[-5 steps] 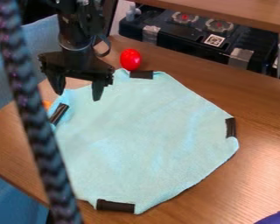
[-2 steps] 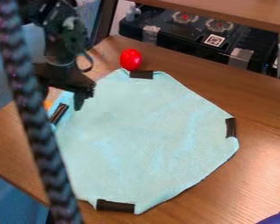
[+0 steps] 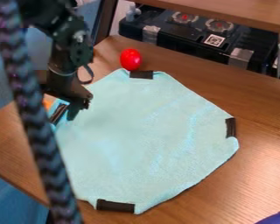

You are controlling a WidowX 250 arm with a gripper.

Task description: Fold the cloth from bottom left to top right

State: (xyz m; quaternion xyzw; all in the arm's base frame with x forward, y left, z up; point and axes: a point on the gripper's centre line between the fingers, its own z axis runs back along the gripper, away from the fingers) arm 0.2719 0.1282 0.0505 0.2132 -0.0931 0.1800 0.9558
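One pale blue cloth (image 3: 139, 140); four black strips (image 3: 141, 75) on its edge (at twelve, three, seven and ten o'clock); one red egg-shaped object (image 3: 131, 59), near twelve; one patterned cord (image 3: 38, 135), towards nine.

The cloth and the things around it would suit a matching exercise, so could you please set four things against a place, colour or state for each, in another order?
Things:
1. Cloth
2. Egg-shaped object
3. Gripper
4. Patterned cord

Places, colours, states:
A. Runs from the view's top edge to its bottom edge
B. At the cloth's upper-left edge
C. Pale blue-green, spread out unfolded
D. Red

Pairs: 1-C, 2-D, 3-B, 4-A
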